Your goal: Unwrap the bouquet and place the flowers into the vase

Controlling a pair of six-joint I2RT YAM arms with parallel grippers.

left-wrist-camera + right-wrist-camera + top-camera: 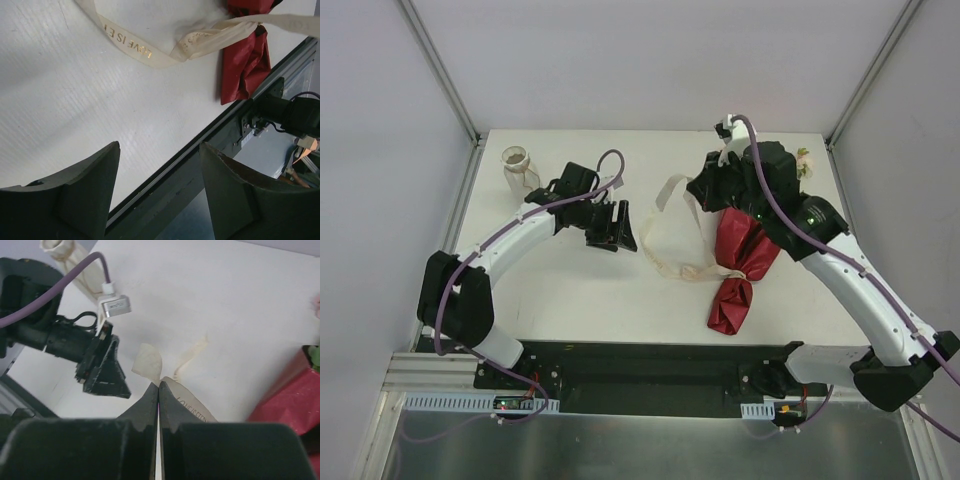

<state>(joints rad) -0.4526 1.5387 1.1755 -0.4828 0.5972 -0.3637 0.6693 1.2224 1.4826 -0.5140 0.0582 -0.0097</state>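
The bouquet lies on the right of the table in dark red paper, its blooms mostly hidden under my right arm; one cream flower peeks out behind it. Its loosened cream ribbon trails to the left. My right gripper is shut, pinching the ribbon at its tips, just left of the bouquet's top. My left gripper is open and holds nothing; it hovers mid-table, left of the ribbon and the red paper. The vase stands upright at the far left.
The table's near edge and a black base rail run below the bouquet. Grey walls and metal posts enclose the table at the back and sides. The left arm's purple cable arches over its wrist.
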